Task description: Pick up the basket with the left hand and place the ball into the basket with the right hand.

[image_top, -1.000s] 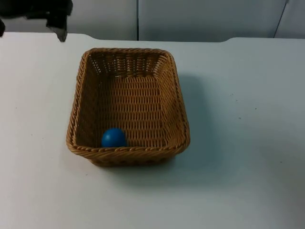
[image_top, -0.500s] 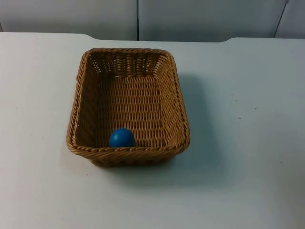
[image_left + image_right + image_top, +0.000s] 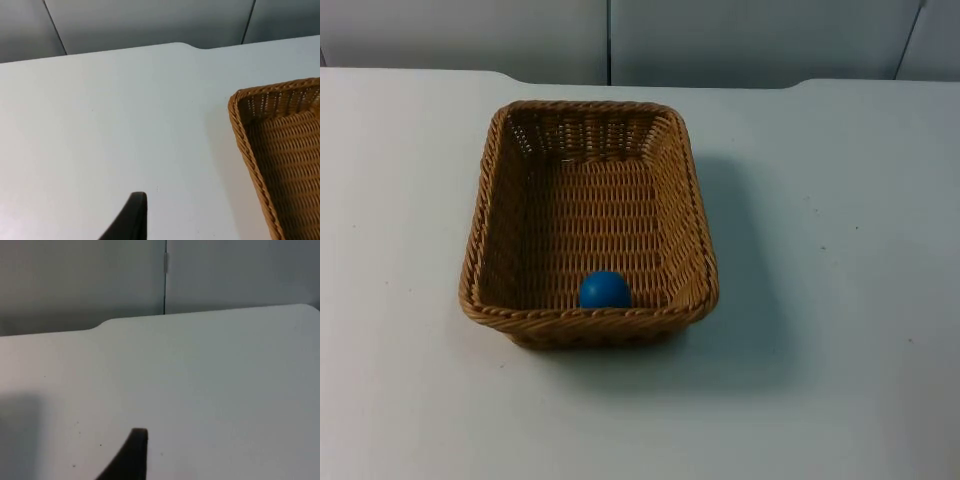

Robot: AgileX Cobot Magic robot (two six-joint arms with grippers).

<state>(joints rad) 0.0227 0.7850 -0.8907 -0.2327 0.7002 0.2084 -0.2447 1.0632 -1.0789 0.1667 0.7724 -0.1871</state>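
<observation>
Basket (image 3: 588,225): rectangular, woven tan wicker, braided rim, walls flaring outward; stands flat on smooth white tabletop (image 3: 840,300), open tabletop on all sides. Ball (image 3: 605,290): smooth, blue, round, inside the basket against its near wall, just right of that wall's middle; it has rolled rightward along the wall since 0.5 s ago. Left gripper (image 3: 131,220) over bare tabletop beside the basket's corner; right gripper (image 3: 131,456) over bare tabletop. Finger opening: cannot tell for either.
</observation>
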